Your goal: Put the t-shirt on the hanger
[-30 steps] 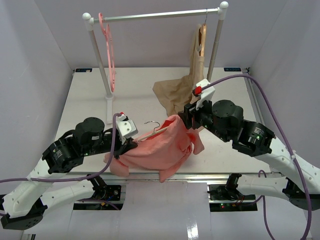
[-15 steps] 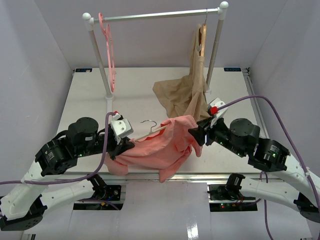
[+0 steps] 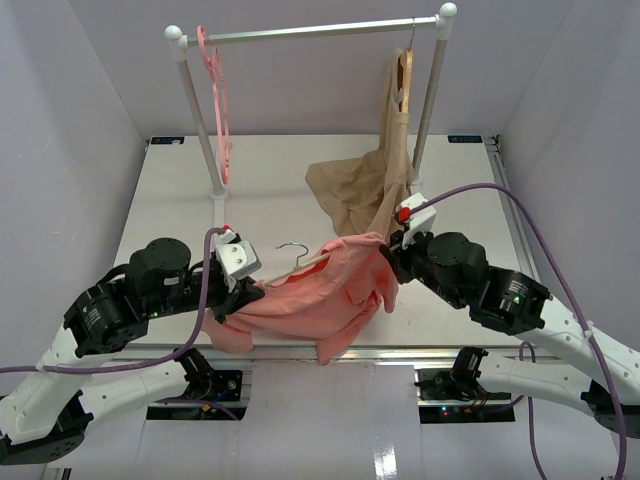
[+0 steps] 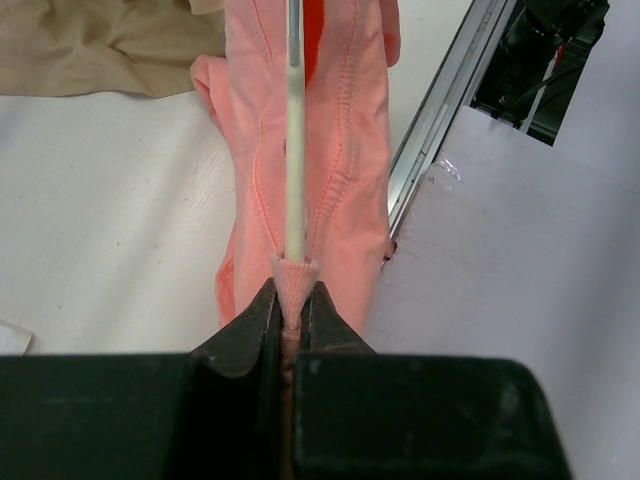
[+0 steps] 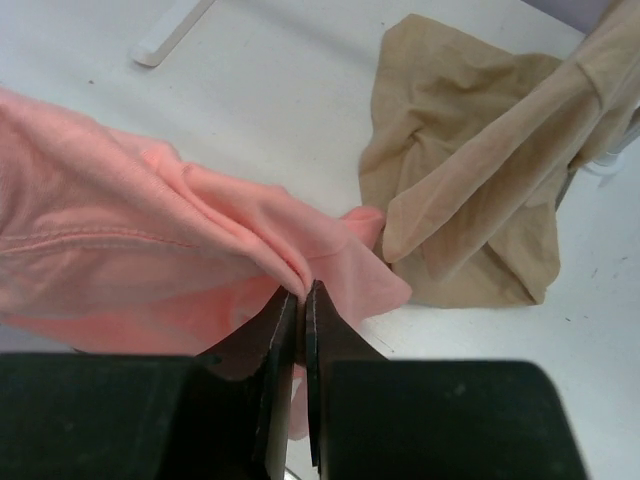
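The salmon-pink t-shirt point(image 3: 318, 298) is draped over the cream-white hanger point(image 3: 310, 263) near the table's front edge, with the silver hook sticking out at the collar. My left gripper point(image 3: 252, 291) is at the shirt's left end. In the left wrist view, that gripper point(image 4: 293, 292) is shut on the hanger's tip, which is wrapped in pink cloth, and the hanger's bar point(image 4: 294, 150) runs away from it inside the t-shirt point(image 4: 345, 150). My right gripper point(image 3: 388, 262) is at the shirt's right edge. In the right wrist view, the right gripper point(image 5: 303, 292) is shut on a fold of the t-shirt point(image 5: 120, 250).
A beige garment point(image 3: 355, 190) hangs from a brown wooden hanger point(image 3: 403, 78) on the rail point(image 3: 310, 31) and spills onto the table, just behind my right gripper. A pink hanger point(image 3: 215, 100) hangs at the rail's left. The table's front edge point(image 3: 400, 347) lies under the shirt's hem.
My right gripper pulled away to the right while open, then came back to the shirt's right edge and shut on a fold. The left arm shifted slightly, still holding the hanger.
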Action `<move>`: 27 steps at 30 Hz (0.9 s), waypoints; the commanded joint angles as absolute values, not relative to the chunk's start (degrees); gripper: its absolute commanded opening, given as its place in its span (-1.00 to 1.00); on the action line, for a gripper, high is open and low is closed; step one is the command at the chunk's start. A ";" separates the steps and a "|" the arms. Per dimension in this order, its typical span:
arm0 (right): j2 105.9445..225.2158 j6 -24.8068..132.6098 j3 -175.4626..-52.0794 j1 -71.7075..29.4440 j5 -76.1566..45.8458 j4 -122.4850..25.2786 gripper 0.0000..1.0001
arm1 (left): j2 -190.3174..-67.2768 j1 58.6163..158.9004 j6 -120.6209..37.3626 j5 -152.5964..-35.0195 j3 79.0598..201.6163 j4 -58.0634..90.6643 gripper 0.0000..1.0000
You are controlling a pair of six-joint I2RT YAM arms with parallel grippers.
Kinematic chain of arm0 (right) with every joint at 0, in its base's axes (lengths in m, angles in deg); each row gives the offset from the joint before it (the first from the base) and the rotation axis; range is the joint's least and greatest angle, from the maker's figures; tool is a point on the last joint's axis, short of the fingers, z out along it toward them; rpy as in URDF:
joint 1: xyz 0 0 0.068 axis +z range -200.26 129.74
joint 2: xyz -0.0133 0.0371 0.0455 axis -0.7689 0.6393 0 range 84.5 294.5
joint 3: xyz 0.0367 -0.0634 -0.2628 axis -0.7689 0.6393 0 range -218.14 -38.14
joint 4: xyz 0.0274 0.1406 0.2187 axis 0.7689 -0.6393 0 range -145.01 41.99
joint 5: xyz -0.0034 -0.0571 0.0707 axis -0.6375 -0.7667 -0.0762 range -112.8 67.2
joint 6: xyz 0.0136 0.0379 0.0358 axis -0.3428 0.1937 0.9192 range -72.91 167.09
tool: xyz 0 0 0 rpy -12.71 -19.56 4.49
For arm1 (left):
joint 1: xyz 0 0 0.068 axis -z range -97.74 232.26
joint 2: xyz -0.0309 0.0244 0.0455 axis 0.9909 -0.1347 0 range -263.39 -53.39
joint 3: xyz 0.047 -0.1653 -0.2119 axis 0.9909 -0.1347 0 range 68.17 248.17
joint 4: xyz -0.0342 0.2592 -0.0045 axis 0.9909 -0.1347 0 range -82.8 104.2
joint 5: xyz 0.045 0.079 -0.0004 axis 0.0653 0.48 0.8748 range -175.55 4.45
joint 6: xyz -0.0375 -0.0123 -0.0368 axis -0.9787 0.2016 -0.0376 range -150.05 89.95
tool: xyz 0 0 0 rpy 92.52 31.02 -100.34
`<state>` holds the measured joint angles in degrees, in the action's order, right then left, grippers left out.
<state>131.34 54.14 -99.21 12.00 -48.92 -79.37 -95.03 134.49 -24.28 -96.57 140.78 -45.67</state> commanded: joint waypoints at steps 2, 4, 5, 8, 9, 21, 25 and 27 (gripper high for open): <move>131.89 52.05 -106.29 11.88 -57.34 -78.45 -0.85 | -94.59 134.37 -23.44 -91.26 140.93 -46.41 -1.00; 132.40 51.43 -107.79 11.81 -57.35 -78.98 -0.85 | -94.24 134.29 -23.21 -93.33 140.98 -45.92 -1.00; 132.72 51.07 -108.28 11.84 -57.48 -79.12 -0.85 | -94.08 134.29 -23.19 -94.45 141.17 -45.74 -1.00; 133.40 50.51 -109.21 11.76 -58.33 -80.15 -0.85 | -93.62 134.29 -23.13 -96.10 142.12 -45.60 -1.00; 133.60 50.40 -109.07 11.68 -58.33 -80.32 -0.85 | -93.47 134.29 -23.08 -96.52 142.34 -45.63 -1.00; 132.67 51.24 -107.84 11.18 -53.32 -81.66 -0.14 | -92.77 134.29 -23.13 -99.17 141.61 -44.23 -1.00; 130.72 51.14 -110.86 11.09 -51.33 -84.36 0.06 | -92.90 134.37 -23.02 -101.05 140.70 -43.32 -1.00; 129.00 51.20 -112.02 11.09 -49.43 -84.85 0.08 | -93.26 134.31 -23.02 -102.22 140.09 -42.83 -1.00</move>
<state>132.79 51.32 -107.10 11.31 -52.81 -84.30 -92.98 134.49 -23.39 -98.55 140.73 -46.21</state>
